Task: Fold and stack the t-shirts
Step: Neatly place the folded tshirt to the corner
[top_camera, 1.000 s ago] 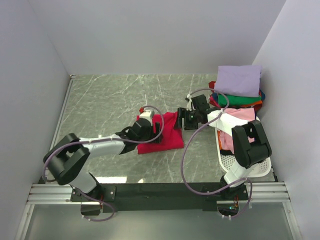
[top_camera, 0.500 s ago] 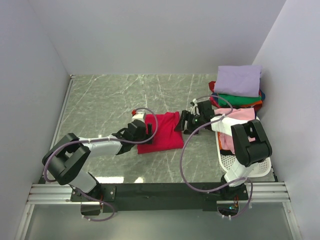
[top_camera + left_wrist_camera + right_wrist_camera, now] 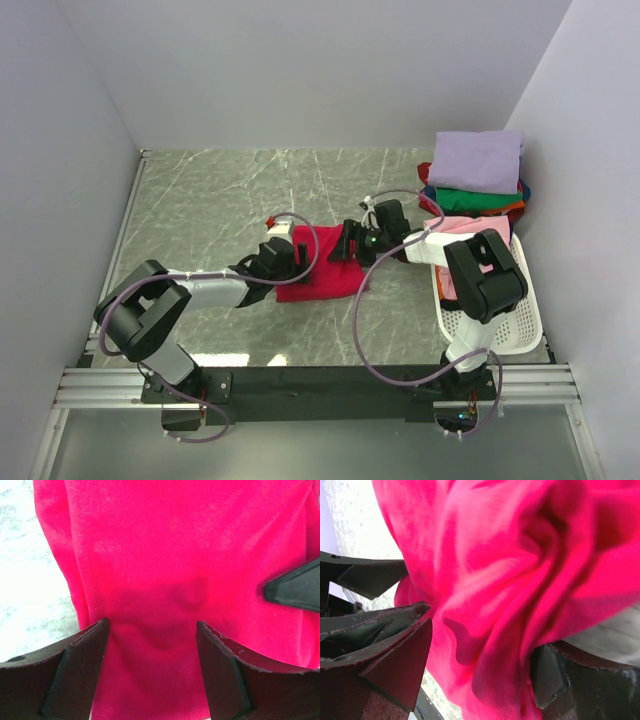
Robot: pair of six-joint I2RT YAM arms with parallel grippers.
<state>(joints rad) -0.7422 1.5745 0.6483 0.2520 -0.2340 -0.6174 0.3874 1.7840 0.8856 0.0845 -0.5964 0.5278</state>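
Crimson t-shirt (image 3: 322, 278) lay bunched between the right gripper's open fingers; the left gripper (image 3: 300, 262) gaped empty over it, so neither had a grip on it yet.

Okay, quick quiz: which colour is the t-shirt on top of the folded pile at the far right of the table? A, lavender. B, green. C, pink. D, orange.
A: in the top view the lavender t-shirt lies uppermost on the pile, with the green t-shirt showing just beneath it.
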